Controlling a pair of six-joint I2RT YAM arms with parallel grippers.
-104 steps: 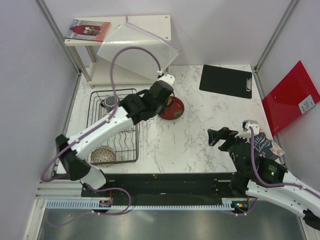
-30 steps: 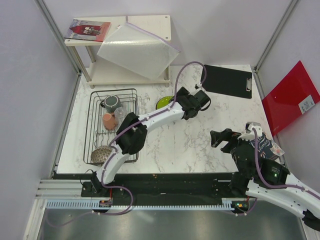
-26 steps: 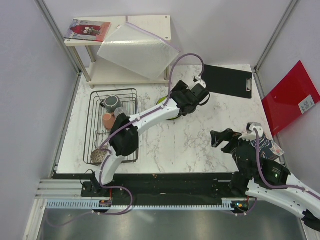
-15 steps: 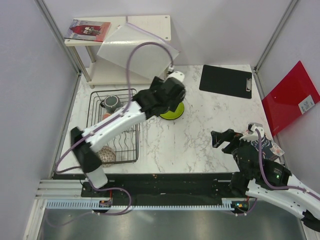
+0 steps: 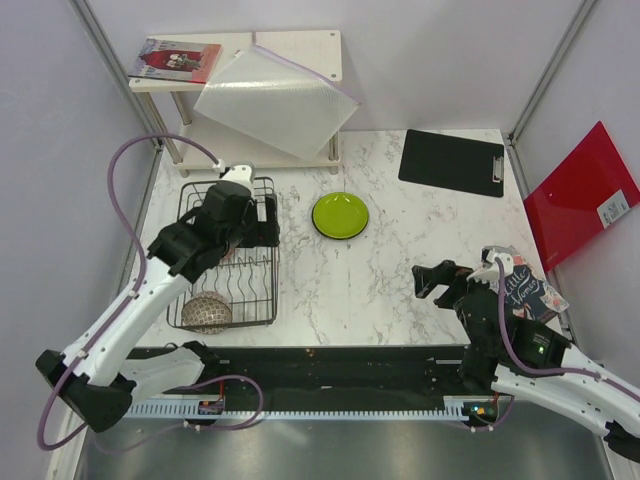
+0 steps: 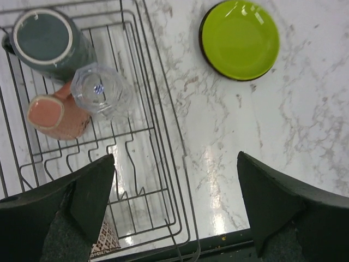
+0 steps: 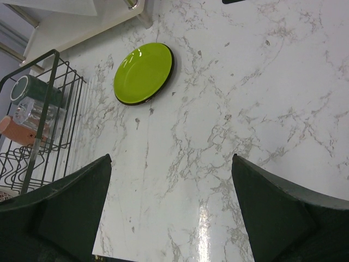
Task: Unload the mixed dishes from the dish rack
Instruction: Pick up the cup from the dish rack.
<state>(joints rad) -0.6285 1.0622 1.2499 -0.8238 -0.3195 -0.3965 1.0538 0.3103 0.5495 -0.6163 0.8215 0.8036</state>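
The black wire dish rack stands on the left of the marble table. In the left wrist view it holds a grey-green mug, a clear glass and a small pink cup at its far end. The brown speckled bowl sits at its near end. The lime-green plate lies flat on the table to the right of the rack, with a dark rim showing under its edge. My left gripper hangs open and empty above the rack's right edge. My right gripper hovers open over bare marble at the near right.
A white two-tier shelf at the back left carries a tilted translucent sheet and a red book. A black clipboard lies at the back right. A red folder leans against the right wall.
My left arm has swung back from over the green plate to above the rack, and its jaws have opened fully. The plate stays on the table. The right arm has barely moved.
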